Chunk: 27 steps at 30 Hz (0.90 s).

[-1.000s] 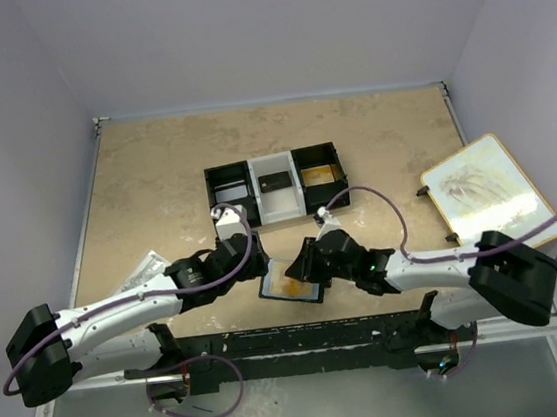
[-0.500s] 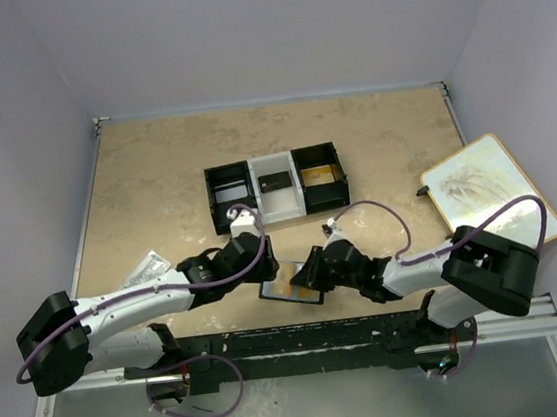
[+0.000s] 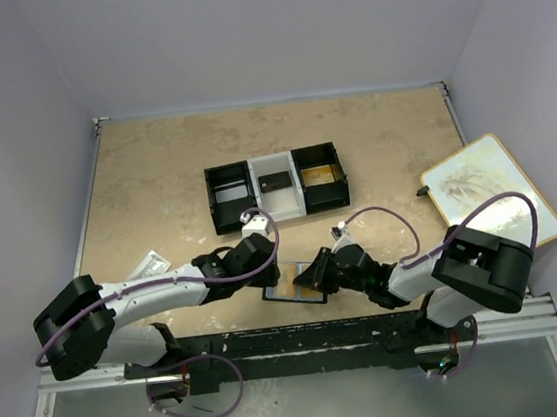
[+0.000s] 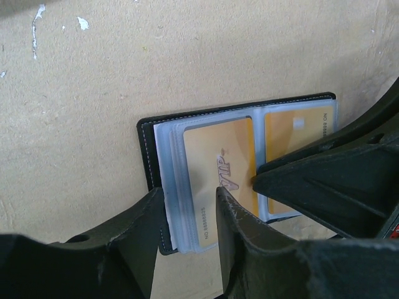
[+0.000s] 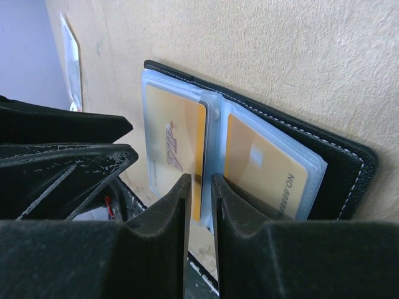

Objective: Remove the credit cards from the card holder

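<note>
The card holder [image 3: 291,285] lies open on the table near the front edge, a black bifold [image 4: 144,156] with pale-blue clear sleeves. Two gold credit cards sit in the sleeves: one marked VIP [image 4: 218,156] on the left page, one [image 4: 293,134] on the right. My left gripper [image 4: 187,196] is over the left page's outer edge, open, with the sleeve edge and the card's corner showing between the jaws. My right gripper [image 5: 201,180] stands at the centre fold [image 5: 212,124], jaws a narrow gap apart, nothing clearly pinched. The two grippers nearly meet over the holder.
A black-and-white three-compartment tray [image 3: 299,198] stands behind the holder, with a dark card [image 3: 275,181] in its middle bay and a gold one [image 3: 320,174] in the right bay. A white packet [image 3: 147,264] lies at the left. A framed picture board [image 3: 488,190] sits at the right.
Both grippers have come in low onto the open holder from either side, and both pairs of jaws have narrowed. The holder has stayed where it was.
</note>
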{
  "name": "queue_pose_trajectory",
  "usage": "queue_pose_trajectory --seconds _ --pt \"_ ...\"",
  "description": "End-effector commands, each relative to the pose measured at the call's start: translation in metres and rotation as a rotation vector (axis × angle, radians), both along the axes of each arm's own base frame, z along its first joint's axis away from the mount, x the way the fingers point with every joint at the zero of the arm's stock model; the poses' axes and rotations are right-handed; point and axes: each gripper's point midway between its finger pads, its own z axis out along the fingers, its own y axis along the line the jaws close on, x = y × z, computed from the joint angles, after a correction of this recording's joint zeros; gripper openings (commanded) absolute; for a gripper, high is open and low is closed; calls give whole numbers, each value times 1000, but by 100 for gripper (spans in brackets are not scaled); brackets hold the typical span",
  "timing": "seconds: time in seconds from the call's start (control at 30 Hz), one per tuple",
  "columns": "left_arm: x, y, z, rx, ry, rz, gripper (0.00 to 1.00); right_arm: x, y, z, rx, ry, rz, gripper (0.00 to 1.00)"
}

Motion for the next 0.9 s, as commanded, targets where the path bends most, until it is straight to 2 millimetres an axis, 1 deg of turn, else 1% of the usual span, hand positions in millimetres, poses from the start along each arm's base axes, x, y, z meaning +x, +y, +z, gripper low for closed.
queue_pose_trajectory --seconds 0.0,0.1,0.3,0.37,0.43,0.5,0.57,0.7,0.87 --pt "7 -14 20 -64 -39 -18 36 -3 -9 -14 -32 16 -4 22" --pt "5 -15 17 -65 -28 -24 35 -1 -7 -11 -22 10 -9 21" --pt "5 -19 14 -66 -17 -32 33 0 -15 -7 27 13 -65 20" --pt "4 -23 9 -68 -4 -42 33 0 -12 -8 25 11 -53 20" --pt "3 -24 3 -54 8 -45 30 0 -9 -7 28 11 -42 20" --pt "6 -16 -4 -9 10 -6 26 0 -7 -6 45 13 -44 19" --pt "6 -13 -9 6 15 2 23 0 -7 -4 76 13 -55 19" --pt "2 -13 -15 7 29 -8 19 3 -3 -3 87 12 -54 19" --pt "-4 -14 -23 25 42 -24 17 5 7 0 100 1 -24 17"
